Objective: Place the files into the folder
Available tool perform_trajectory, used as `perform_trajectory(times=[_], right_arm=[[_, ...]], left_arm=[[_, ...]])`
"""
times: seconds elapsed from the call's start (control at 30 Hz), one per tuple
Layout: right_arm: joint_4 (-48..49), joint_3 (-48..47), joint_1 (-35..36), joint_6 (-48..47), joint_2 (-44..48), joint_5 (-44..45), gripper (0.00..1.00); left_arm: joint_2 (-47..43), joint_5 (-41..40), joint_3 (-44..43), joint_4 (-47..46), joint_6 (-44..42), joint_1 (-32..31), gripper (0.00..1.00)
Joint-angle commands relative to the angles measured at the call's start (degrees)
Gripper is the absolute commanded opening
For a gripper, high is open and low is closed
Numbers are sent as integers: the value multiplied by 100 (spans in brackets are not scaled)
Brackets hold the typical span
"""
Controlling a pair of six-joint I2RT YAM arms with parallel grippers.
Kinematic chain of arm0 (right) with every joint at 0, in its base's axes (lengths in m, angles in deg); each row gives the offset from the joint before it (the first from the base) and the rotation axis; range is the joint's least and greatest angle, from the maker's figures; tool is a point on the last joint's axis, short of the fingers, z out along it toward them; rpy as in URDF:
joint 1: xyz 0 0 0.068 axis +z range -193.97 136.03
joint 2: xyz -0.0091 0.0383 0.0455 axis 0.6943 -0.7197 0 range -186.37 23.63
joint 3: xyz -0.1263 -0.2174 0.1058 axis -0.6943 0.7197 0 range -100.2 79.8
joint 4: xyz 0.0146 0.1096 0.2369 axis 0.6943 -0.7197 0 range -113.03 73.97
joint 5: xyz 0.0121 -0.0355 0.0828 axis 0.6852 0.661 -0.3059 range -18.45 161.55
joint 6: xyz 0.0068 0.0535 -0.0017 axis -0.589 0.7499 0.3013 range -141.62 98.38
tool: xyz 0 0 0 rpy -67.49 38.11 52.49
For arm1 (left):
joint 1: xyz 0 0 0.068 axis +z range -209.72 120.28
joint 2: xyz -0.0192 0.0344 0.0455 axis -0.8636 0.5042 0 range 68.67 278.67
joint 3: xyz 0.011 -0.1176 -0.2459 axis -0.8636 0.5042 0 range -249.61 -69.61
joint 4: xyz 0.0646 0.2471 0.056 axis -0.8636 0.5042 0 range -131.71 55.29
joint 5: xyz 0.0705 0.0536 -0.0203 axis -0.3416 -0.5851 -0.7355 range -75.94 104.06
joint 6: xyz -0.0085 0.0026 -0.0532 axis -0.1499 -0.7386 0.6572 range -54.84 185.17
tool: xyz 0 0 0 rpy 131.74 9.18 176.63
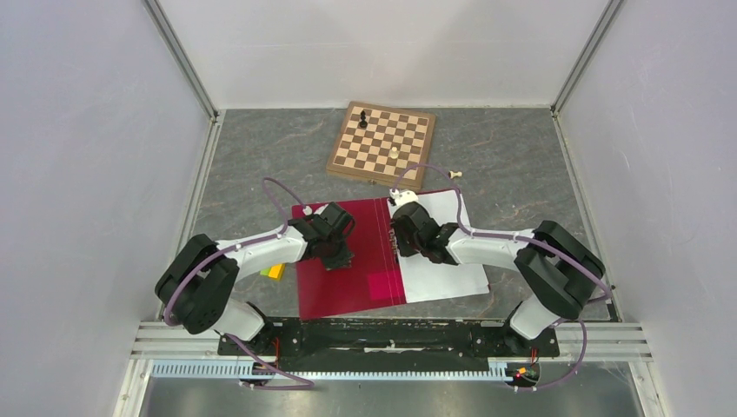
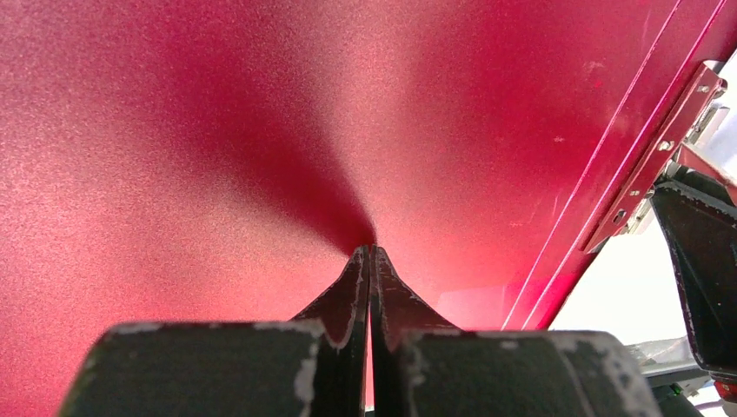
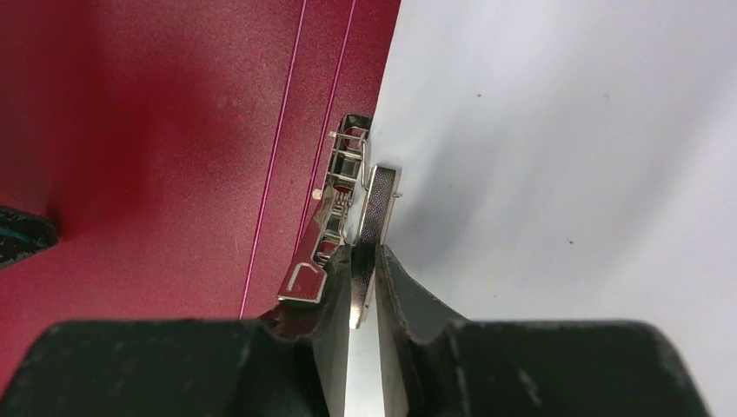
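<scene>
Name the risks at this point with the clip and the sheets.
The right pincer pinches the thin clip lever; the lever may slip free and snap back. The files lie beside it, so their edge could crease or shift. The left pincer, shut, only presses the folder, which might slide.

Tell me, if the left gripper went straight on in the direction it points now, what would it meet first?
The folder: the left gripper aims its shut fingers at the red cover, and the tips seem to touch it, or nearly so. Depth is hard to judge.
</scene>
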Motion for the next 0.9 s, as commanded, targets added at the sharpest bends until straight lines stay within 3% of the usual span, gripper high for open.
perform_trajectory(times=[0.0,0.63,0.87], right_arm=[[56,123,-25,-121,327,82,19],[-539,-179,-8,-178,1030,213,28],[-1577,-1041,394,-445,1040,908,34]], left_arm=[[35,-236,-52,-104,207,-38,2],[-494,-224,-985,492,-385,-49,3],[-814,-559,-1230,969,-813,51,15]])
